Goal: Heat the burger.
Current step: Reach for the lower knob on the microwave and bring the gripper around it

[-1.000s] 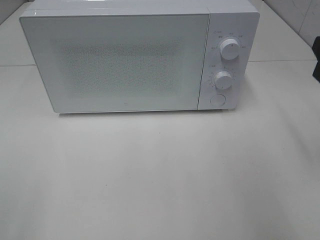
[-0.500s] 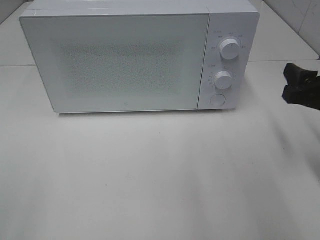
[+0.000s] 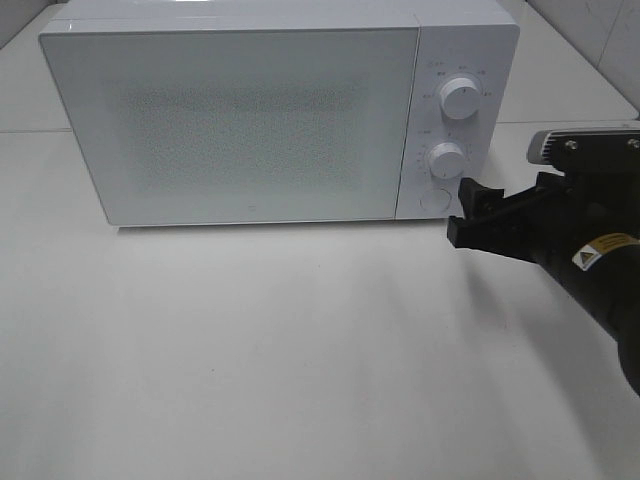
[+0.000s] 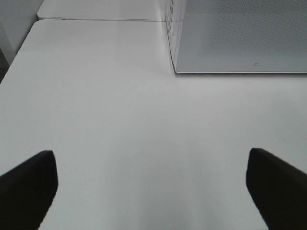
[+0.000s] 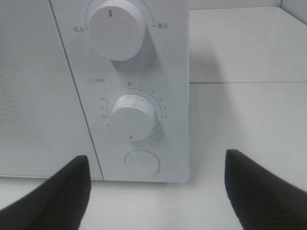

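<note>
The burger is out of view in every frame. A white microwave [image 3: 240, 120] stands at the back of the table with its door shut. My right gripper [image 3: 460, 212] is open, its black fingertips close in front of the round button [image 3: 434, 198] at the foot of the control panel. In the right wrist view the open right gripper [image 5: 158, 191] faces that button [image 5: 141, 162], with the lower knob [image 5: 133, 116] and upper knob [image 5: 116, 28] above it. My left gripper [image 4: 151, 191] is open and empty over bare table, left of the microwave's corner [image 4: 175, 69].
The white tabletop [image 3: 300, 350] stretches in front of the microwave. A seam [image 3: 560, 122] runs across the table behind my right arm. A tiled wall [image 3: 610, 40] rises at the far right.
My right arm has come in from the right edge and moved left to the microwave's control panel. The microwave has not changed.
</note>
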